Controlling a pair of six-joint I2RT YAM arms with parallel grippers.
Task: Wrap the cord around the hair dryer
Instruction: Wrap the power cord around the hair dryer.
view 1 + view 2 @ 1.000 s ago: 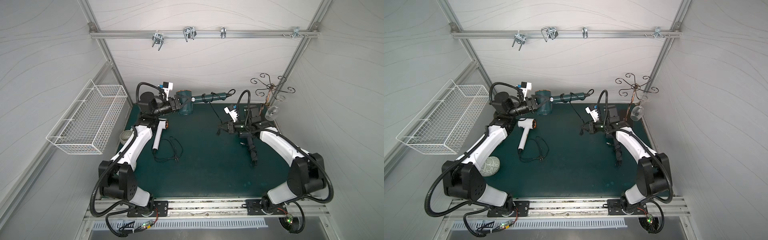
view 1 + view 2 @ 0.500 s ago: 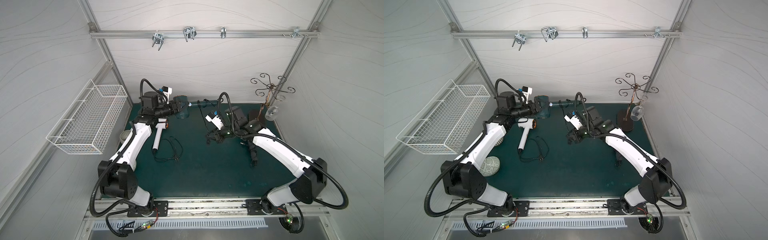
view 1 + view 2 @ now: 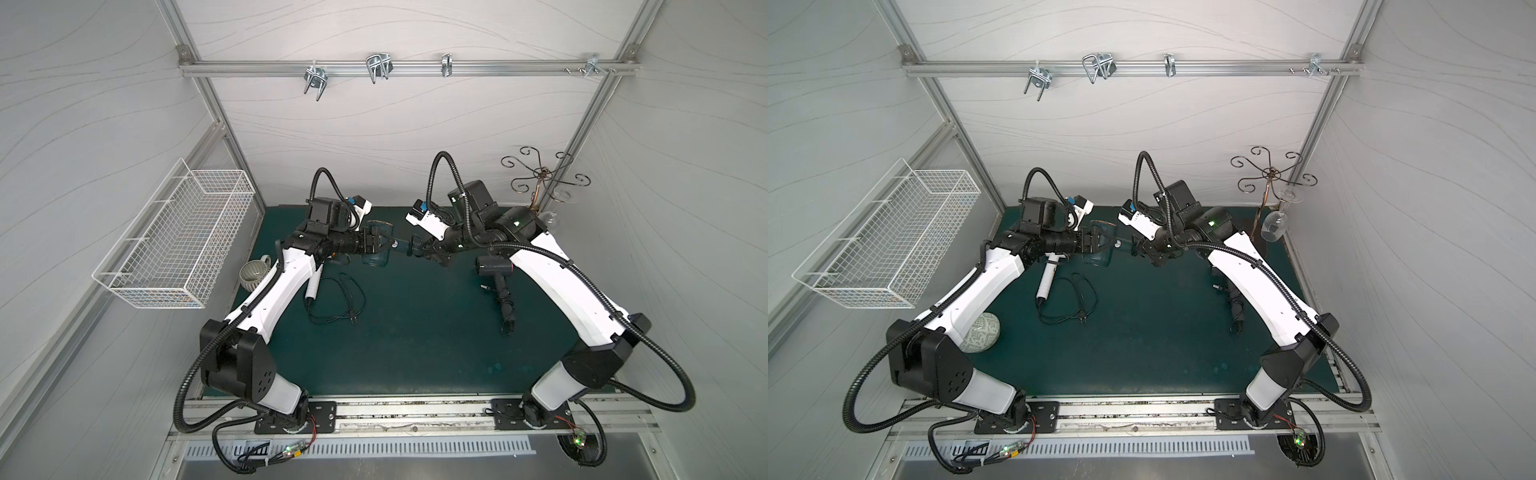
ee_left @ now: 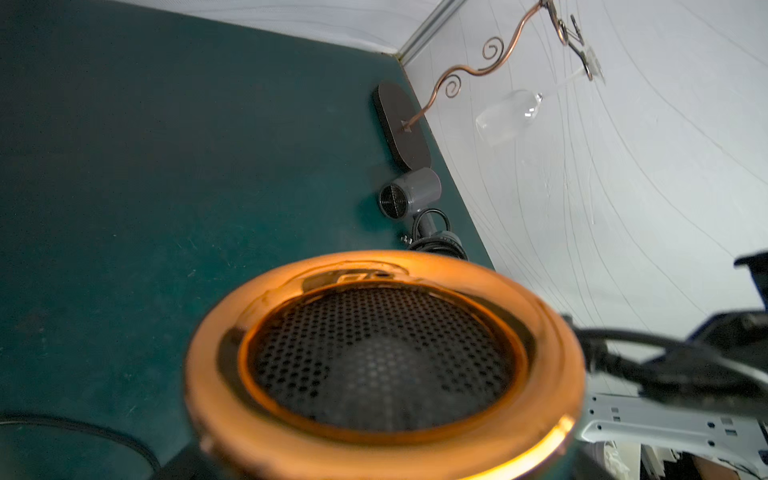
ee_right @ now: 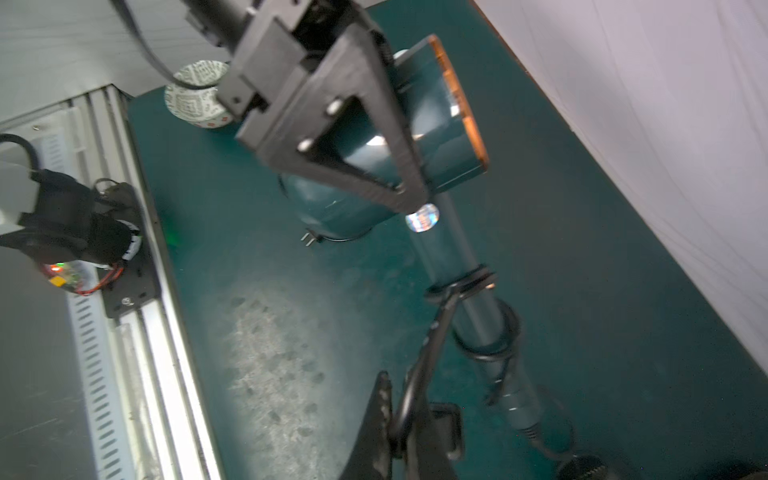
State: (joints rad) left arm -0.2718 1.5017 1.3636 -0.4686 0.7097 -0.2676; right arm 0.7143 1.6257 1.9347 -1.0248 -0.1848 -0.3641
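A teal hair dryer (image 3: 376, 254) with a copper ring hangs above the back of the mat, its barrel inside my left gripper (image 3: 380, 243), which is shut on it. The handle (image 5: 457, 257) points toward my right gripper (image 3: 415, 251). Black cord (image 5: 486, 328) loops a few times round that handle. Its free run passes between the right gripper (image 5: 401, 409) fingers, which are shut on it. In the left wrist view the copper ring (image 4: 386, 361) fills the foreground and hides the fingers. Both top views show the two grippers almost touching, the left gripper (image 3: 1100, 241) facing the right gripper (image 3: 1138, 247).
A white hair dryer (image 3: 313, 282) with its loose black cord (image 3: 340, 303) lies under the left arm. A grey hair dryer (image 3: 494, 266) lies at the right. A mug (image 3: 253, 274), a wire basket (image 3: 174, 245) and a glass stand (image 3: 540, 178) line the edges.
My right gripper has swung left with the cord, from the right side of the mat up to the handle. The left arm has turned the dryer and shifted it forward a little.
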